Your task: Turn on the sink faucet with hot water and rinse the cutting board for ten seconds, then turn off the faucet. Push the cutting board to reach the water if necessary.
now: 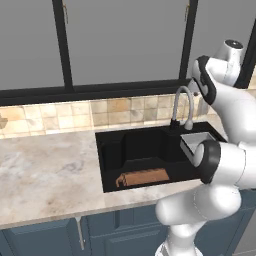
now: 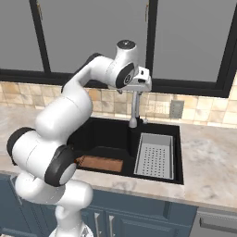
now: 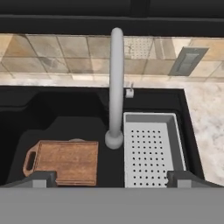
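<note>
The grey gooseneck sink faucet [image 3: 116, 78] rises at the back of the black sink [image 3: 65, 111], with its nozzle [image 3: 113, 140] turned down over the basin. A small lever [image 3: 129, 92] sits beside the faucet's base. No water stream is visible. The brown cutting board [image 3: 65, 162] lies flat on the sink floor left of the nozzle, with its handle cut-out to the left; it also shows as the board [image 1: 142, 177] and board [image 2: 99, 163]. My gripper [image 3: 112, 179] hovers above the faucet [image 2: 134, 111], open and holding nothing.
A grey perforated drain tray [image 3: 151, 151] fills the right side of the sink. Marble counter [image 1: 50, 170] lies on both sides. A tiled backsplash with an outlet [image 3: 186, 61] and dark-framed windows stand behind the faucet.
</note>
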Controlling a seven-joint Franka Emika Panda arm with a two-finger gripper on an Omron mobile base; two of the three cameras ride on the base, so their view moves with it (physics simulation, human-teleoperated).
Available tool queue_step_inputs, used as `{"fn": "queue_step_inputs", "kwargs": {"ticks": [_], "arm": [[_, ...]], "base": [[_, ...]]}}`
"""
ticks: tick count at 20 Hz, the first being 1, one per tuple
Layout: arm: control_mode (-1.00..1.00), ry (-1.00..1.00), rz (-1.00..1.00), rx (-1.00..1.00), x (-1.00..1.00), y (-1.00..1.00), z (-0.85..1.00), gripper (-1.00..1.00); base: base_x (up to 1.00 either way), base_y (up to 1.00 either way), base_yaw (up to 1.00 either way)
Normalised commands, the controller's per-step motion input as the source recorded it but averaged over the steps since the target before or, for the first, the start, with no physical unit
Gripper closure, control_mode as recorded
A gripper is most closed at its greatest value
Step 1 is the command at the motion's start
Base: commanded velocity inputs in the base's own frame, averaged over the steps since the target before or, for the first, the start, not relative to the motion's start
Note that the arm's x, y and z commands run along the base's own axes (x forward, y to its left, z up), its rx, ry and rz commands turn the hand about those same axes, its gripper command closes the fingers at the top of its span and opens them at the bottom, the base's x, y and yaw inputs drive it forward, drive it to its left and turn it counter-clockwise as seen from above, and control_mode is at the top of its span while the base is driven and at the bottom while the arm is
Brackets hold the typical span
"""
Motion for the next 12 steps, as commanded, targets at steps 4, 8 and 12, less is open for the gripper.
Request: {"fn": "queue_step_inputs", "kwargs": {"ticks": [4,8,12], "arm": [[-1.00,0.00,0.00,0.00,0.52,-0.06,-0.29,-1.00],[-1.00,0.00,0.00,0.00,0.56,-0.03,-0.38,-1.00],[-1.00,0.00,0.00,0.00,0.47,-0.03,-0.31,-1.00]], "base": [[0.00,0.00,0.00],[0.00,0.00,0.00],[0.00,0.00,0.00]]}}
